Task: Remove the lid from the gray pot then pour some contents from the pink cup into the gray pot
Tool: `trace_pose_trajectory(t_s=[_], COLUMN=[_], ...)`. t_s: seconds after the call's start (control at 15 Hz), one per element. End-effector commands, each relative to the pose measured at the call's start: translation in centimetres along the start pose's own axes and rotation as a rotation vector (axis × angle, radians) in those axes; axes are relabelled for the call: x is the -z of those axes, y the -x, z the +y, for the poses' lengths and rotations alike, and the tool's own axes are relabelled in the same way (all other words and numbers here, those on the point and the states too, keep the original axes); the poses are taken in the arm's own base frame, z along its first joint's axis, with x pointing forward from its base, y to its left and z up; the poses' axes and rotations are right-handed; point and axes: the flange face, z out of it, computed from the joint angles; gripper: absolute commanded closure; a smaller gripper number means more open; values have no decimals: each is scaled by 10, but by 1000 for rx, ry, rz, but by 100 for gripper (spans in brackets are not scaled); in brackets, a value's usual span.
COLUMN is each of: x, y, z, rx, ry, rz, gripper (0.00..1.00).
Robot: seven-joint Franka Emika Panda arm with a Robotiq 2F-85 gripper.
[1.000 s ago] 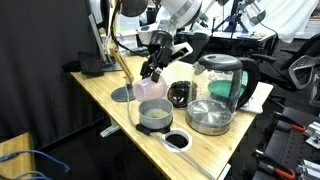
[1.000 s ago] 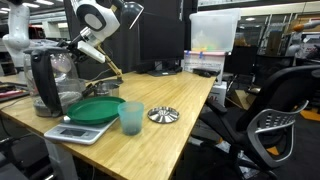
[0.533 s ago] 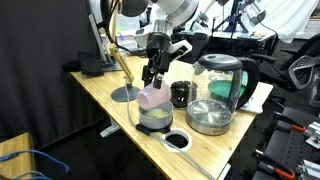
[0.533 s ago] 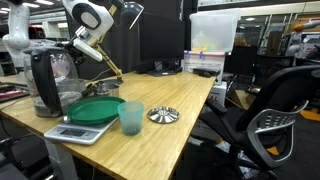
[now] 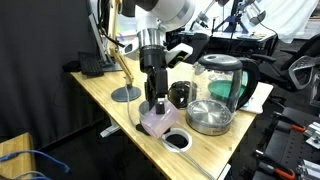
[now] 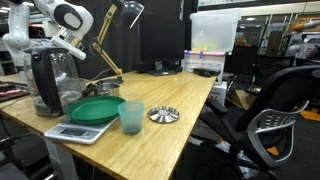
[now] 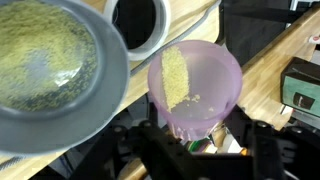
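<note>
The light wooden table (image 5: 100, 88) carries a dark round lamp base, the gray pot (image 7: 112, 85), a white-rimmed black disc (image 5: 177, 140) near the front edge, a steel pan (image 5: 210, 127), a glass kettle (image 5: 225, 78) and a black cup (image 5: 180, 95).

Room light: bright, even, from overhead in both exterior views.
Shadows: soft and short on the tabletop (image 6: 180, 140).
Glare: pale sheen on its wood.
Wrist view: pink cup (image 7: 195, 85) and gray pot (image 7: 115, 70) soft-focused; bottom edge dark.
</note>
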Motion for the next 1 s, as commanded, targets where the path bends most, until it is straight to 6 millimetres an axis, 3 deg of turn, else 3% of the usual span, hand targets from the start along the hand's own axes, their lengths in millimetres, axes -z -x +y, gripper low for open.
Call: trace_pose_trajectory(t_s=[0.0,0.27,0.6,0.73,0.93], x=[-31,-65,-79,-81,-78], y=[-2,-7,-15,-14,0], z=[-29,-54,-80,-82,-66], rx=[-127,-285,-469,-545,-673], ry=[42,126,261,299,290], rz=[-81,-211,-333,-351,-353], gripper=[57,57,57,57,57])
